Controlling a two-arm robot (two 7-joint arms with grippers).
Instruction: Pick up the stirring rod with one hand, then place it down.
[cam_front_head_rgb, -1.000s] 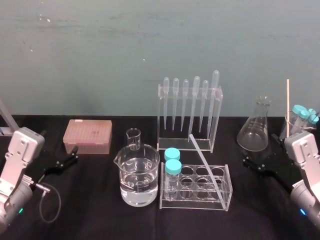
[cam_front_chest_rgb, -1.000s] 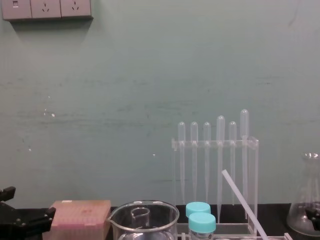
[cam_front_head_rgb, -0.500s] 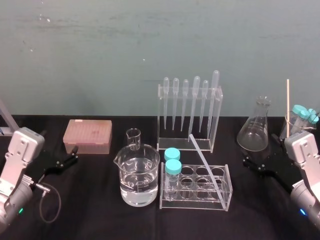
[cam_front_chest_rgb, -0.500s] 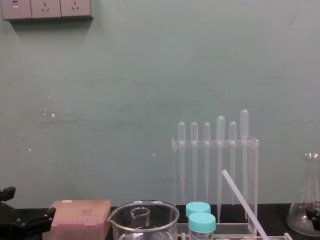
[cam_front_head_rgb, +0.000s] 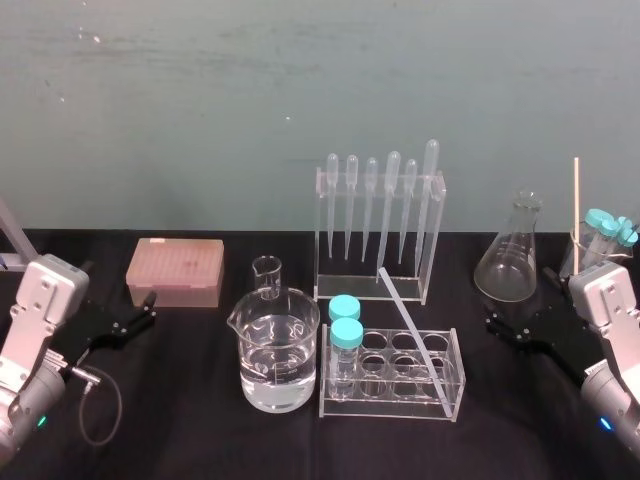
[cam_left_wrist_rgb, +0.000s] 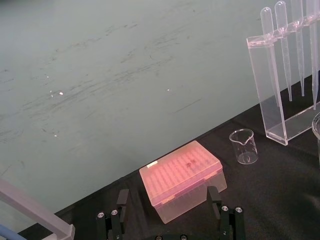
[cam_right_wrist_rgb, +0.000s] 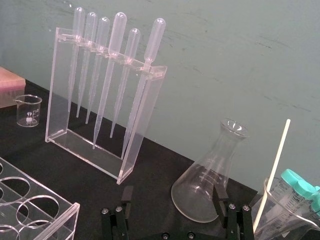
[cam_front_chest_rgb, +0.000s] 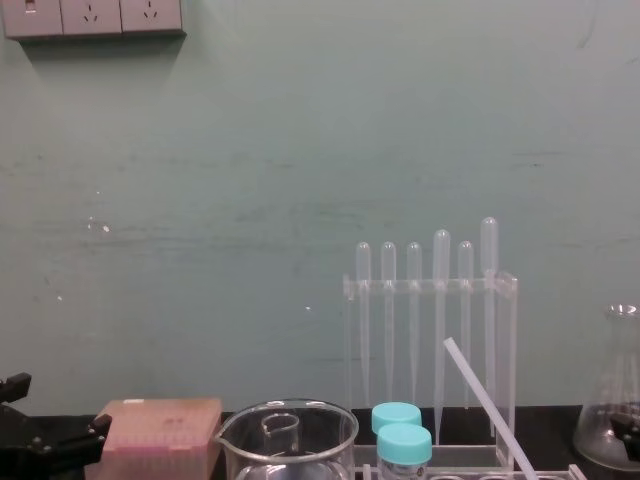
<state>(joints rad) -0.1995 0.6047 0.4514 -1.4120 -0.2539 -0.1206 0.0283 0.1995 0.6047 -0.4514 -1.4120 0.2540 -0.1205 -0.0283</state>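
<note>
Across the clear test-tube rack (cam_front_head_rgb: 392, 402) at the middle of the table (cam_front_head_rgb: 200, 425) leans the stirring rod (cam_front_head_rgb: 411, 325), tilted. Its lower end sits down among the rack's front right wells. Its upper end rises past the rack's back edge toward the foot of the pipette stand (cam_front_head_rgb: 378, 232). From the chest view the rod (cam_front_chest_rgb: 487, 402) slants up in front of that stand, and whether the two touch cannot be told. Nothing grips the rod.

Two teal-capped tubes (cam_front_head_rgb: 345, 322) stand in the rack's left wells. Just beside them to the left is a large beaker (cam_front_head_rgb: 278, 362) partly filled with clear liquid, and a small empty beaker (cam_front_head_rgb: 267, 276) stands behind it. Six bulb-topped pipettes hang in the stand behind the rack.

Farther left lies a pink tip box (cam_front_head_rgb: 175, 271). Near it the left claw (cam_left_wrist_rgb: 167, 198) hangs low over the table's left edge. Its fingers (cam_left_wrist_rgb: 122, 199) are spread wide with nothing between them, and they face the box.

On the right a conical flask (cam_front_head_rgb: 509, 262) stands well apart from the rod. The right claw (cam_right_wrist_rgb: 173, 191) sits low by the table's right edge, just in front of the flask. It is likewise wide open and holds nothing. Beyond it a glass vessel holds teal-capped tubes and a pale stick (cam_front_head_rgb: 576, 215).
</note>
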